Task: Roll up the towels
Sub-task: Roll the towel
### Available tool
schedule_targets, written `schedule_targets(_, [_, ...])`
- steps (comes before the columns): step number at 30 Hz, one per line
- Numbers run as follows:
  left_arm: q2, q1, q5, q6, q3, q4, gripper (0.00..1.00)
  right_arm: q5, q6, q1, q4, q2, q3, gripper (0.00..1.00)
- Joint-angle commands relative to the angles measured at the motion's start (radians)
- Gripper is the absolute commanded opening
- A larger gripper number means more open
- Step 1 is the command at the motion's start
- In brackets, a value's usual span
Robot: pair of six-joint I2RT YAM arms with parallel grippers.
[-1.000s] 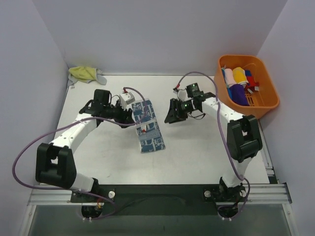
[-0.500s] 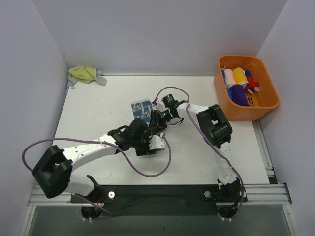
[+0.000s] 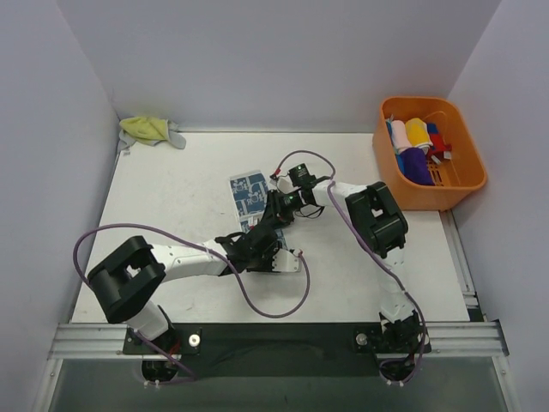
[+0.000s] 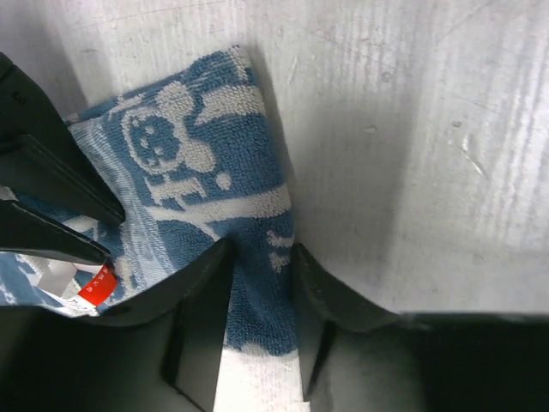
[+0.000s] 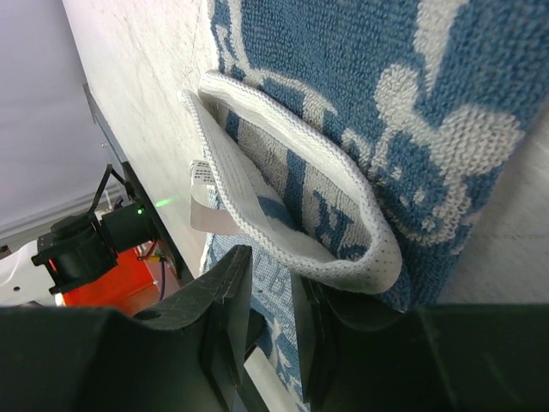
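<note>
The blue-and-white towel [image 3: 249,190] lies in the middle of the table, its near part under both arms. My left gripper [image 3: 268,239] is at its near end. In the left wrist view the jaws [image 4: 260,257] stand open astride a flat corner of the towel [image 4: 197,172], one finger at the cloth's edge. My right gripper [image 3: 276,209] reaches in from the right. Its jaws [image 5: 273,266] are closing on the towel's white hem [image 5: 343,249], which curls up over one finger. The pale yellow-green towel [image 3: 147,129] lies bunched in the far left corner.
An orange basket [image 3: 467,176] with several rolled cloths [image 3: 416,146] stands at the far right edge. The right gripper's dark fingers [image 4: 51,197] show at the left of the left wrist view, beside a red tag [image 4: 101,283]. Walls enclose the table on three sides.
My left arm swung from the towel's left side round to its near end and its jaws narrowed. My right gripper moved left onto the towel and narrowed at its hem.
</note>
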Motion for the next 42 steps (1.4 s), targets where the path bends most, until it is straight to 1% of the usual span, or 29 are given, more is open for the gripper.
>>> schedule_targets(1, [0.043, -0.011, -0.054, 0.013, -0.041, 0.025, 0.38, 0.069, -0.025, 0.003, -0.044, -0.003, -0.047, 0.26])
schedule_targets(2, [0.043, -0.013, -0.04, 0.01, -0.044, 0.013, 0.29, 0.07, -0.025, 0.005, -0.044, -0.004, -0.052, 0.26])
schedule_targets(4, [0.028, -0.013, -0.005, -0.015, -0.043, -0.027, 0.21, 0.072, -0.03, 0.005, -0.043, -0.01, -0.067, 0.26])
schedule_targets(5, [0.019, -0.013, 0.033, -0.03, -0.028, -0.088, 0.18, 0.073, -0.033, 0.005, -0.048, -0.019, -0.072, 0.25])
schedule_targets(6, [-0.013, -0.011, 0.094, -0.041, -0.02, -0.122, 0.11, 0.072, -0.036, 0.005, -0.048, -0.029, -0.084, 0.25])
schedule_targets(7, [-0.036, -0.013, 0.133, -0.062, -0.003, -0.157, 0.09, 0.072, -0.042, 0.005, -0.052, -0.047, -0.091, 0.25])
schedule_targets(8, [-0.085, -0.013, 0.217, -0.076, 0.002, -0.207, 0.04, 0.07, -0.048, 0.008, -0.057, -0.058, -0.102, 0.25])
schedule_targets(10, [-0.128, -0.011, 0.301, -0.111, 0.022, -0.273, 0.01, 0.066, -0.065, 0.012, -0.07, -0.091, -0.13, 0.24])
schedule_targets(11, [-0.145, -0.011, 0.35, -0.125, 0.044, -0.335, 0.0, 0.064, -0.077, 0.016, -0.083, -0.104, -0.142, 0.24])
schedule_targets(12, [-0.17, -0.01, 0.436, -0.136, 0.055, -0.364, 0.0, 0.06, -0.083, 0.025, -0.089, -0.119, -0.154, 0.23])
schedule_targets(15, [-0.179, 0.002, 0.524, -0.196, 0.084, -0.435, 0.0, 0.046, -0.082, 0.051, -0.098, -0.173, -0.226, 0.23])
schedule_targets(16, [-0.177, 0.009, 0.577, -0.217, 0.089, -0.447, 0.0, 0.031, -0.084, 0.054, -0.106, -0.18, -0.237, 0.23])
schedule_targets(17, [-0.176, 0.024, 0.599, -0.227, 0.095, -0.468, 0.0, 0.023, -0.09, 0.054, -0.127, -0.196, -0.242, 0.23])
schedule_targets(18, [-0.17, 0.033, 0.621, -0.246, 0.106, -0.476, 0.0, 0.018, -0.1, 0.054, -0.136, -0.203, -0.24, 0.23])
schedule_targets(19, [-0.165, 0.045, 0.671, -0.253, 0.112, -0.485, 0.0, 0.014, -0.113, 0.051, -0.161, -0.225, -0.234, 0.23])
schedule_targets(22, [-0.144, 0.116, 0.775, -0.27, 0.15, -0.519, 0.0, 0.026, -0.152, 0.034, -0.179, -0.272, -0.196, 0.24])
schedule_targets(26, [-0.113, 0.183, 0.857, -0.265, 0.195, -0.557, 0.01, 0.055, -0.174, 0.019, -0.184, -0.285, -0.136, 0.24])
schedule_targets(30, [-0.067, 0.238, 0.901, -0.268, 0.232, -0.576, 0.02, 0.087, -0.189, 0.034, -0.187, -0.225, -0.095, 0.24])
schedule_targets(33, [-0.033, 0.275, 0.929, -0.268, 0.256, -0.581, 0.04, 0.101, -0.2, 0.046, -0.187, -0.162, -0.093, 0.23])
schedule_targets(37, [0.02, 0.364, 0.931, -0.236, 0.305, -0.599, 0.04, 0.115, -0.214, 0.055, -0.192, -0.095, -0.105, 0.21])
schedule_targets(42, [0.134, 0.444, 0.92, -0.193, 0.374, -0.62, 0.07, 0.121, -0.228, 0.055, -0.193, -0.092, -0.118, 0.21])
